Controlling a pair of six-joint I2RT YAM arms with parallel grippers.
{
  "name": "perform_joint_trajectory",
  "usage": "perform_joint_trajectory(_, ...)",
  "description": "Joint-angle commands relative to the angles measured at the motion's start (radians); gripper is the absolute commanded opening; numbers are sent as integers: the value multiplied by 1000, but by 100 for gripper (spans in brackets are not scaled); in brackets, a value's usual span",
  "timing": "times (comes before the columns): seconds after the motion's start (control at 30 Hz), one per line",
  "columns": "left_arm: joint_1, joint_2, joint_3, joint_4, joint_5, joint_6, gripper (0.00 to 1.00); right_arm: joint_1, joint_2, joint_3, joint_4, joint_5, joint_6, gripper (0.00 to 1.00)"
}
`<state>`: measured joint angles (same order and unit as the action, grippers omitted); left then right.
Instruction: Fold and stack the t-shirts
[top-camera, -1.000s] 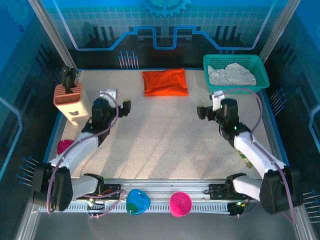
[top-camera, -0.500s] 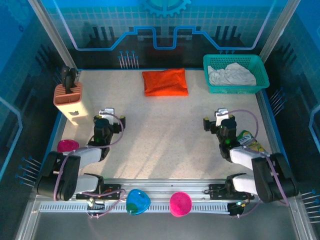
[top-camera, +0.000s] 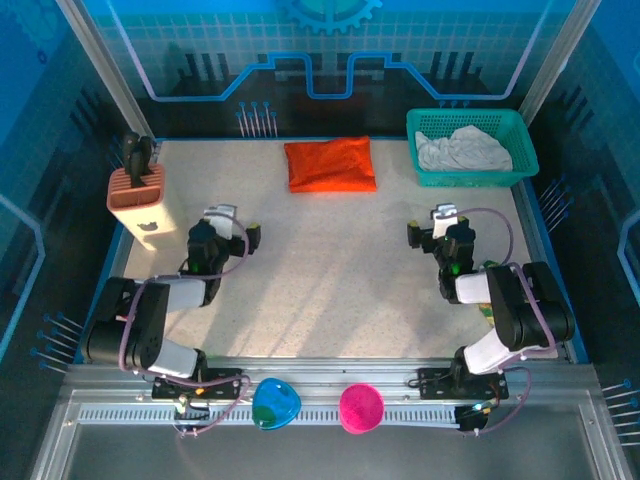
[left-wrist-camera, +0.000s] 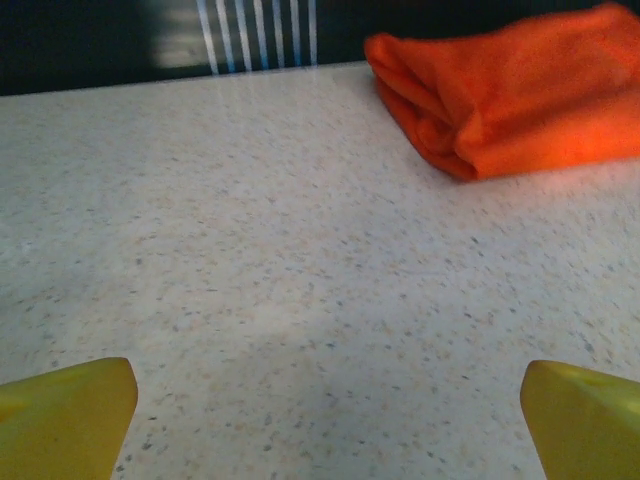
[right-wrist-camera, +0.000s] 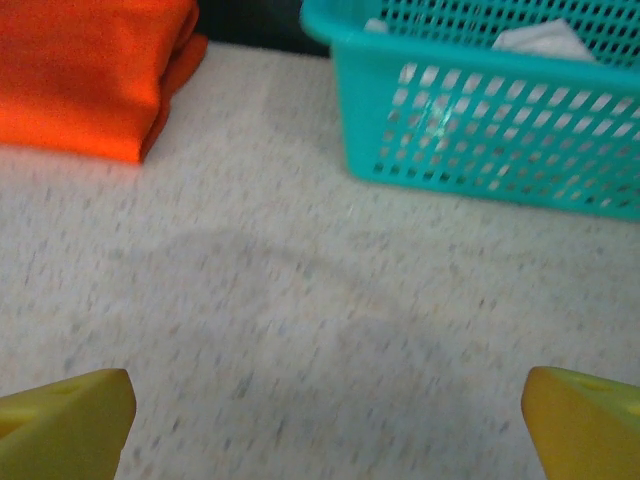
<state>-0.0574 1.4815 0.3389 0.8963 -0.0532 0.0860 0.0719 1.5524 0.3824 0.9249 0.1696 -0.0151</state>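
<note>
I am seeing bare speckled tabletop (top-camera: 330, 290) stretching ahead of both grippers and between them. A peach tool holder (top-camera: 134, 196) is standing out to the left of the left gripper (left-wrist-camera: 322, 425), near the table's left edge. The teal mesh basket (right-wrist-camera: 470, 115) is sitting ahead of the right gripper (right-wrist-camera: 325, 425) and to its right, in the far right corner. The orange t-shirt (top-camera: 330, 165) is lying folded into a thick, neat rectangle near the back edge. The off-white t-shirt (top-camera: 462, 150) is lying crumpled inside the basket. Both pairs of jaws are standing wide apart, gripping nothing. The orange shirt is lying well ahead of the left jaws and to their right, and well ahead of the right jaws and to their left, touching neither.
</note>
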Motion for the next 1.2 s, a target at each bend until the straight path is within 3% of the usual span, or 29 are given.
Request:
perform_joint_trajectory(0.0,64,111,-123,403,10,-87,100,-12,-12,6,-16,-61,24,100)
perform_joint_trajectory(0.13,69,68,55,9,34,-94,99,-11,-12,7,-18,-61,24,100)
perform_joint_trajectory(0.17,70,57,51,-16,43,-92,99,-12,-11,8,-17,-60,25,100)
perform_joint_trajectory(0.2,78,77,40,48,50,-97,99,-12,-11,8,-19,-60,25,100)
perform_joint_trajectory(1.17,77,71,46,19,60,-91,99,-4,-11,12,-26,-59,16,100)
